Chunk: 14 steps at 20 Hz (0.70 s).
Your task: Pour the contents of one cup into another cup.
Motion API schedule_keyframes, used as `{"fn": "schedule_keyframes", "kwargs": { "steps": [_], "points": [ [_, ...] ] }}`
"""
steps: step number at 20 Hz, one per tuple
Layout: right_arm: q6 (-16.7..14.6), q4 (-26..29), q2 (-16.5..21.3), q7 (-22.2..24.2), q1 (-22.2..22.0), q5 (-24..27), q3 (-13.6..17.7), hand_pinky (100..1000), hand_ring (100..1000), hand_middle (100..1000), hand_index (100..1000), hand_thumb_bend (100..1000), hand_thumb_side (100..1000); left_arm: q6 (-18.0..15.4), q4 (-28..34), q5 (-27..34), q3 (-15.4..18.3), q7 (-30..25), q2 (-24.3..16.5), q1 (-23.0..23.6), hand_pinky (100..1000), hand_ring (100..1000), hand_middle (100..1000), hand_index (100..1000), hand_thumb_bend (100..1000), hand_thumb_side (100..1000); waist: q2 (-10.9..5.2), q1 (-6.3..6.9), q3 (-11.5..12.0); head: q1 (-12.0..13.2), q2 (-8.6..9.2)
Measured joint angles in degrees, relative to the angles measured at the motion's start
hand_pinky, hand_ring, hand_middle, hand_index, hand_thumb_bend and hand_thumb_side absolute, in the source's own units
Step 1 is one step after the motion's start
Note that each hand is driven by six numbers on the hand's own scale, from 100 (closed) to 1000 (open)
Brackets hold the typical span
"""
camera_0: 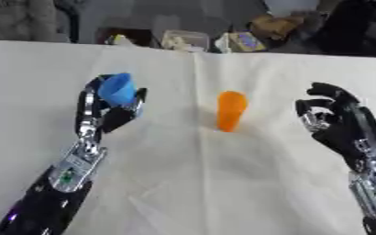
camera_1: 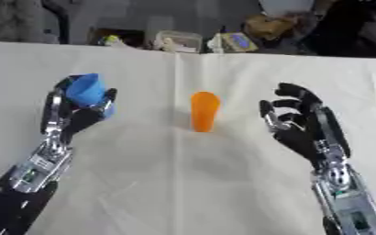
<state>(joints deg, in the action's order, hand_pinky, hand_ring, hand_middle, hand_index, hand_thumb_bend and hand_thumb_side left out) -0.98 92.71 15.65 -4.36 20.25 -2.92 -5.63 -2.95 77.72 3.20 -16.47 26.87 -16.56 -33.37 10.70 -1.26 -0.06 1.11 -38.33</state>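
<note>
Now we are holding the blue cup (camera_0: 117,89) up off the white table (camera_0: 223,183) in our left hand (camera_0: 103,110), fingers curled around it. It is maybe tipping a little. The orange cup (camera_0: 230,110) is standing between our 2 hands. Our right hand (camera_1: 300,121) is empty, fingers half bent.

No writing, label, brand or number can be read anywhere here. The blue cup (camera_0: 117,89) inside the curled fingers of the left hand (camera_0: 103,112) has a plain wall, and the orange cup (camera_0: 230,110), standing well apart from the fingers of the right hand (camera_0: 335,120), is plain too. A small packet (camera_0: 245,41) beyond the far table edge, well past both sets of fingers, carries a printed patch, but it is too blurred to make out.
</note>
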Motion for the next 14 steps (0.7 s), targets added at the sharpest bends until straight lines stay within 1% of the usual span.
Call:
{"fn": "schedule_keyframes", "kwargs": {
  "steps": [1, 2, 7, 8, 9, 14],
  "points": [
    [-0.11, -0.8, 0.39, 0.16, 0.63, -0.33, -0.4, 531, 728, 738, 832, 429, 193, 0.89, 1.85, 0.18, -0.03, -0.15, -0.49, 0.66, 137, 388, 277, 623, 343, 100, -0.02, 0.15, 0.22, -0.17, 0.11],
    [-0.27, -1.62, 0.75, 0.32, 1.24, -0.73, -0.79, 532, 735, 744, 835, 403, 250, 1.77, 3.65, 0.33, -0.06, -0.26, -0.91, 1.25, 138, 389, 278, 624, 395, 100, -0.02, 0.31, 0.47, -0.33, 0.14],
    [-1.88, -6.17, 1.73, 0.63, 4.33, -3.97, -2.89, 559, 771, 770, 852, 454, 258, 5.14, 11.49, 0.78, -0.05, -0.58, -2.23, 3.81, 144, 390, 279, 624, 394, 100, -0.12, 1.09, 1.37, -1.37, 0.16],
    [-2.21, -7.18, 1.75, 0.49, 4.9, -4.88, -3.23, 563, 775, 775, 854, 468, 236, 5.5, 12.66, 0.95, -0.02, -0.59, -2.26, 4.23, 144, 390, 280, 625, 395, 100, -0.14, 1.21, 1.53, -1.59, 0.16],
    [-2.52, -8.21, 1.75, 0.28, 5.49, -5.81, -3.57, 564, 776, 776, 855, 462, 260, 5.78, 13.67, 1.14, 0.04, -0.63, -2.26, 4.66, 144, 390, 280, 625, 395, 100, -0.16, 1.37, 1.7, -1.79, 0.17],
    [-3.81, -13.75, 1.56, -1.02, 8.06, -8.79, -4.75, 562, 773, 773, 853, 462, 265, 6.39, 16.76, 1.82, 0.05, -0.91, -2.26, 6.06, 145, 390, 280, 625, 392, 100, -0.49, 2.06, 2.47, -2.57, 0.19]
  ]
}}
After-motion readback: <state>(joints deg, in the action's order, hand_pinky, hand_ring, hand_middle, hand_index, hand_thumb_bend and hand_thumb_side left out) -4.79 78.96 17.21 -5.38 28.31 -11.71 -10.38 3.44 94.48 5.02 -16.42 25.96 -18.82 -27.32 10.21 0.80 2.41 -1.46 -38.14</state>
